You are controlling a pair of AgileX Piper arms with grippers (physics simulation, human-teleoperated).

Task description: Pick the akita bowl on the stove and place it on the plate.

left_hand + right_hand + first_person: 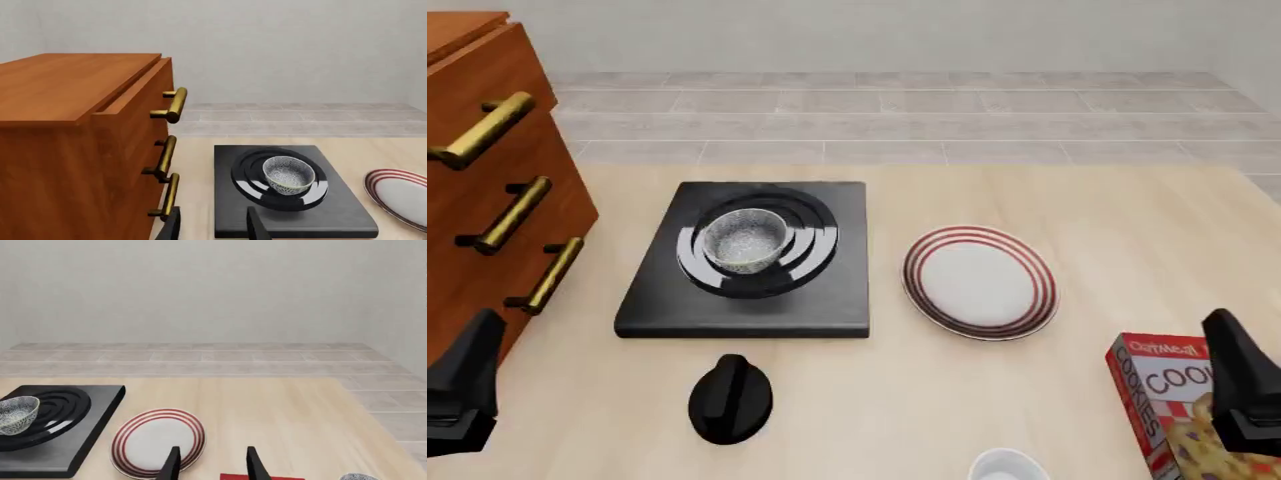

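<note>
A: Where's the akita bowl [746,238] rn?

B: Upright on the stove [747,262], centred on the burner rings, twd the table's left. The plate [981,281] lies just beside the stove on its right, not touching. You've got nothing in hand yet.

A: Grippers?

B: Left gripper [212,225]: fingers apart, nothing btwn them, near the table's front edge, well short of the stove. Right gripper [212,464]: same, spread and empty, low at the front right, looking over the plate. Front view shows only dark bodies at the lower corners.

A: How'll the bowl handle?

B: My guess: small, stiff, light, glazed, so prob slippery and could chip if dropped. It's round w/ a thin pale rim, so I'd take the rim, one finger inside and one outside, on the wall nearest you. Squeezing the whole bowl across its belly looks likelier to pop it out. The left arm is closer.

A: Any writing?

B: Only the red box [1172,415] at front right: "Oatmeal...", cut off by the gripper, then "COO" w/ cookie pics. A black knob [730,398] and the wooden drawer unit [487,180] carry no text I can read.
</note>
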